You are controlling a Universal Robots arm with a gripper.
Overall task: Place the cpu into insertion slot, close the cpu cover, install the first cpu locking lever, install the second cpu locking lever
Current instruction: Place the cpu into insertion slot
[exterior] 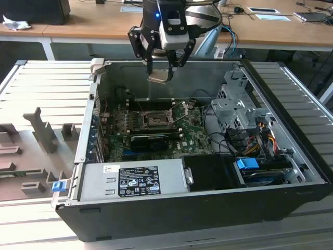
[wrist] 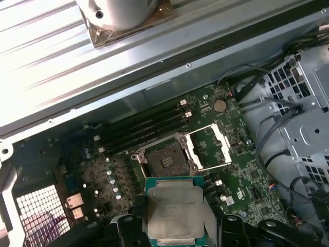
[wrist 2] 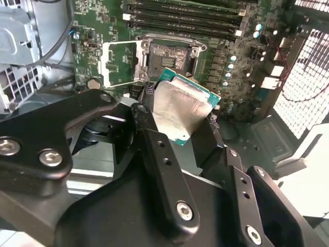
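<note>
wooden desks line the back of a workshop. nearer, a pale ribbed metal table carries an open black computer case, with a green motherboard flat on its floor. the robot's gripper hangs over the inside of the case. mid-board, the insertion slot sits bare, and the cpu cover is swung open just beside it. the gripper's fingers are closed on opposite edges of the cpu, held at a tilt. in the exterior view the slot lies well below the chip and nearer the camera, with nothing between them.
</note>
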